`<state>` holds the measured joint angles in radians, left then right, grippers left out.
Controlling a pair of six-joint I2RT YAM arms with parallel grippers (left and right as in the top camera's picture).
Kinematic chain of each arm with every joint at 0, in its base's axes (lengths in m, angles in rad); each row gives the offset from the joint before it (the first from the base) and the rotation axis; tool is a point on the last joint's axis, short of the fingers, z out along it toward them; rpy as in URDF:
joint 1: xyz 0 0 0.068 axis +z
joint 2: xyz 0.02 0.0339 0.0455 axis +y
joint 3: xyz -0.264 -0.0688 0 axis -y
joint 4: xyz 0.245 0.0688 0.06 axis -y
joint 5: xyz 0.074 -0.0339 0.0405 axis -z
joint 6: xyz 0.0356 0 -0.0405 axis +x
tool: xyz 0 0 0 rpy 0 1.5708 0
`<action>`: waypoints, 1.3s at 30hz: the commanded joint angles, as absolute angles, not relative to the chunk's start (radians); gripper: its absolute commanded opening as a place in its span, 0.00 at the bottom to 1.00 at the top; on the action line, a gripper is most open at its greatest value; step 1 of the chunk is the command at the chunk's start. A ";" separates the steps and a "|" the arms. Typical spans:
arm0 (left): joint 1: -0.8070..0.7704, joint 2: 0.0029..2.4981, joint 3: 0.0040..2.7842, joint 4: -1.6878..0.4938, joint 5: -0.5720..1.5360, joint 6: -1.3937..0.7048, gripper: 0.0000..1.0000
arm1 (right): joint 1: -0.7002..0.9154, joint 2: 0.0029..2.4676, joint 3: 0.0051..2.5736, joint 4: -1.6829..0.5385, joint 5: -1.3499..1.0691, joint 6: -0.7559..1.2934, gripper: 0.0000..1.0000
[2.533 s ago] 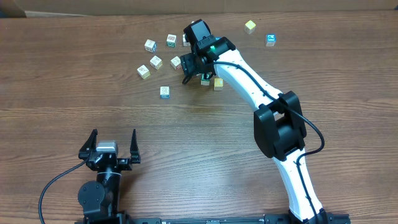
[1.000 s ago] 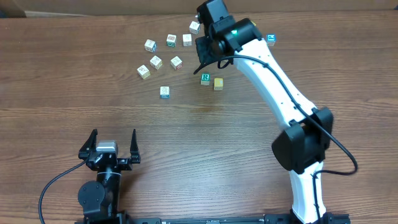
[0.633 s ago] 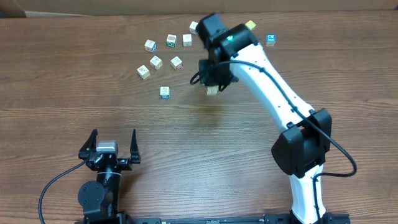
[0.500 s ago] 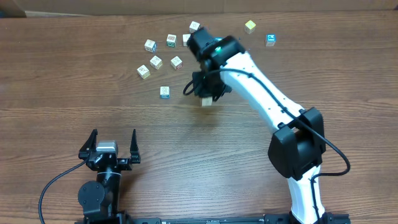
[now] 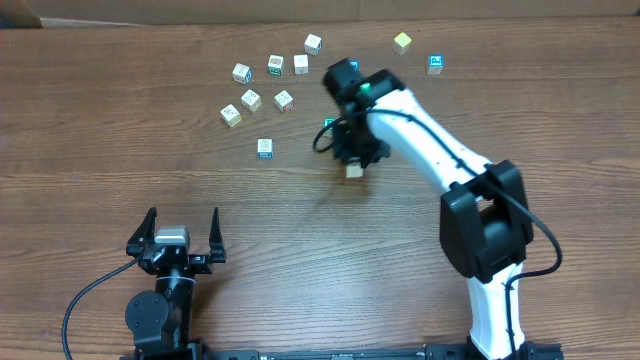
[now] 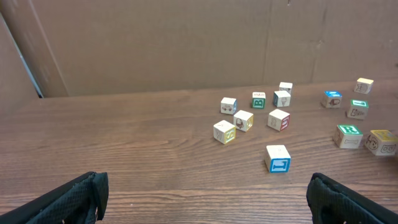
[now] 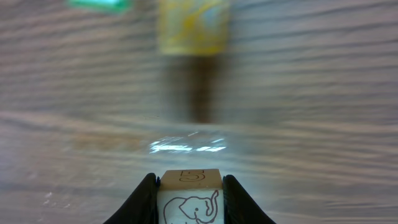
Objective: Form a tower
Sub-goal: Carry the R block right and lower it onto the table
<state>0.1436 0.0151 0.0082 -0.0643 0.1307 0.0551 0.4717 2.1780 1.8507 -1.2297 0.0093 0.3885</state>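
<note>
Tower status: nothing is stacked as far as visible. Every loose cube in view sits one high on the counter (image 5: 100,150).

Left: left tool (image 5: 184,216) sits at the near edge, fingers spread wide and empty, well apart from all cubes. It contributes nothing right now.

Centre-left: cluster of loose cubes (image 5: 251,99), seven of them, each single. A blue-marked cube (image 5: 265,148) sits alone a bit nearer the robot.

Centre: green-bordered cube (image 6: 349,135) lies flat on the counter, one level only in the left wrist view. The letter is unreadable there, and overhead the right arm covers most of it. A yellow cube (image 6: 380,142) is just beside it. Judgement: the green one is the likely base, so the tower is at that spot, height one.

Right of that: right tool (image 7: 189,182) pinches an elephant cube (image 5: 354,172), fingers pressed on two opposite faces. The cube is nearer the robot than the green/yellow pair and not over either. It looks lifted off the counter, but that can't be confirmed. The right wrist view is blurred ahead.

Far right, back edge: pale yellow cube (image 5: 402,41) and blue cube (image 5: 435,64), both loose.

Remaining, as judged:
- carry the elephant cube over the base
- seat it square and release
- repeat with more cubes

This is effectively the first placement, so most of the work is left.
</note>
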 commanded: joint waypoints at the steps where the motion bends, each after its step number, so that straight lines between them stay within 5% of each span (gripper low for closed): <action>1: 0.137 0.006 0.005 -0.067 0.128 0.045 0.99 | 0.392 2.170 1.847 -1.231 0.036 0.290 0.25; 14: 0.137 0.006 0.005 -0.067 0.128 0.045 1.00 | 0.247 2.170 1.738 -1.140 0.036 0.252 0.27; 20: 0.137 0.006 0.005 -0.067 0.128 0.045 1.00 | 0.247 2.170 1.734 -1.142 0.036 0.253 0.53; 32: 0.137 0.006 0.005 -0.067 0.128 0.045 1.00 | 0.245 2.170 1.714 -1.124 0.096 0.262 0.61; 39: 0.137 0.006 0.005 -0.067 0.128 0.045 1.00 | 0.247 2.170 1.711 -1.126 0.085 0.624 0.67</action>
